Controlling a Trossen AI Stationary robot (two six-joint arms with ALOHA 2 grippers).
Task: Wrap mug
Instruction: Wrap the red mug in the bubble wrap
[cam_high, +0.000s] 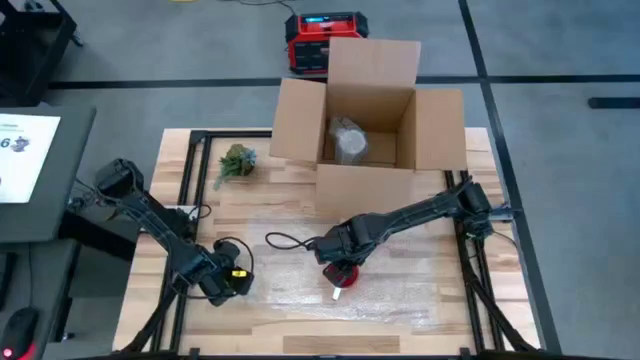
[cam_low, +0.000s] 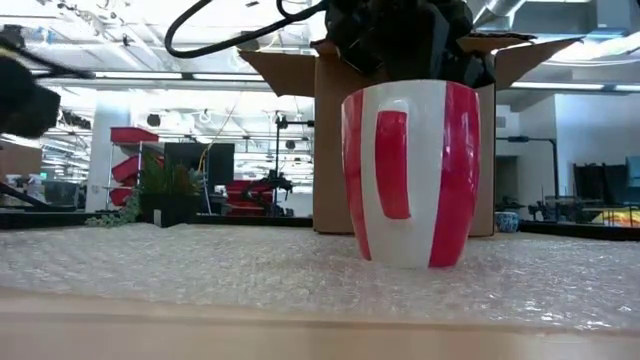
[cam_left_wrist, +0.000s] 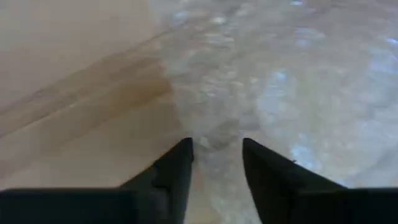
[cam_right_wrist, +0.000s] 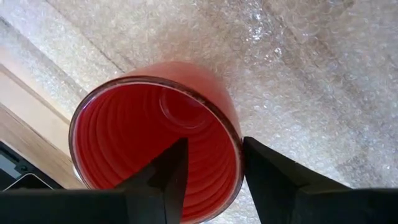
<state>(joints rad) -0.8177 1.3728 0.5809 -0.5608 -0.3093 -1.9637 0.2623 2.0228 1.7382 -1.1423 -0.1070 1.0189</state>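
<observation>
The right arm reaches in from the table's right edge, stretched low and long toward the middle, its wrist bent down so the right pincer (cam_high: 338, 268) drops over the red mug (cam_high: 341, 276) from above. In the right wrist view 1 dark finger (cam_right_wrist: 166, 174) sits inside the rim and the other just outside it, so the pincer straddles the mug's wall at a narrow gap; whether the pads press the wall I cannot tell. The mug (cam_low: 411, 172) stands upright on the bubble wrap (cam_high: 300, 262), near the middle of the table's front half; it is a smooth, glossy cylinder tapering slightly to its base, red with broad white panels and a red loop handle (cam_low: 392, 164), its inside red and ringed. The bubble wrap is a clear, pebbled sheet spread flat over the pale wooden table (cam_high: 180, 170). The left arm folds in from the table's left edge, elbow bent, its left pincer (cam_high: 222, 281) pointing down at the sheet's left border near the front left corner; its 2 fingers (cam_left_wrist: 171, 177) stand a little apart with nothing between the tips. An open cardboard box (cam_high: 362, 100) stands at the back edge with a wrapped bundle (cam_high: 348, 142) inside, and a small green plant (cam_high: 236, 162) lies to its left.
</observation>
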